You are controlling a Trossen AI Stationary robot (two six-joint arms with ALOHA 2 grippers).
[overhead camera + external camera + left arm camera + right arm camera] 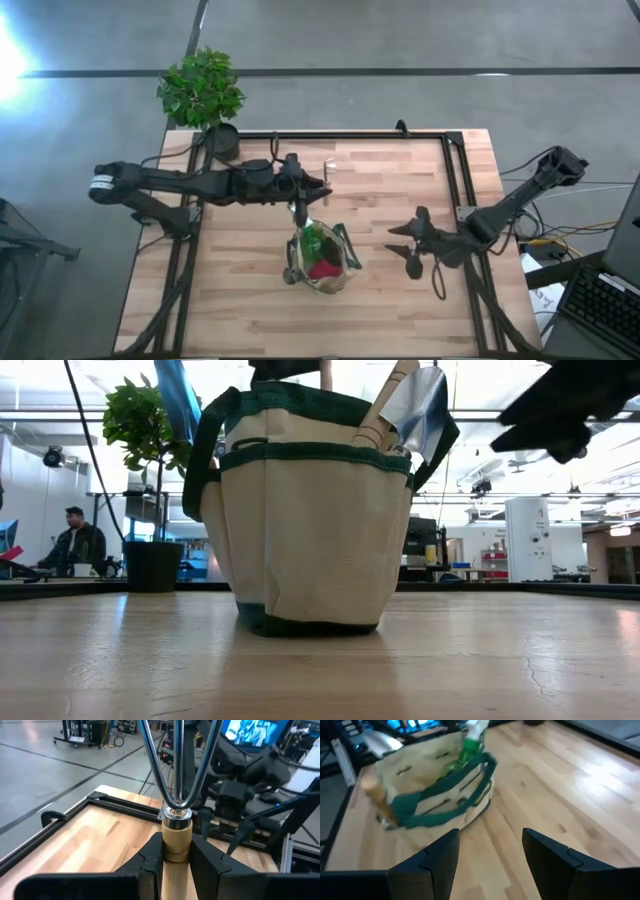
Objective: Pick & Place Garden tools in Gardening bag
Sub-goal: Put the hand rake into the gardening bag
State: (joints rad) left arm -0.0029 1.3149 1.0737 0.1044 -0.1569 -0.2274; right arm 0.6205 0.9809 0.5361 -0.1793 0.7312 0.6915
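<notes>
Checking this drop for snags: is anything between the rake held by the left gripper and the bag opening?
Nothing visible blocks it. The left gripper holds the rake by its wooden handle just behind the bag. The bag already holds tools, and its green handles flop outward at the sides, clear of the opening.

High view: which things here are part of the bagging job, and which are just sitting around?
Job:
gardening bag
hand rake, clamped in left gripper
trowel, green-and-white piece, red item, all in the bag

Bystanders:
potted plant
right gripper, open, empty
</notes>
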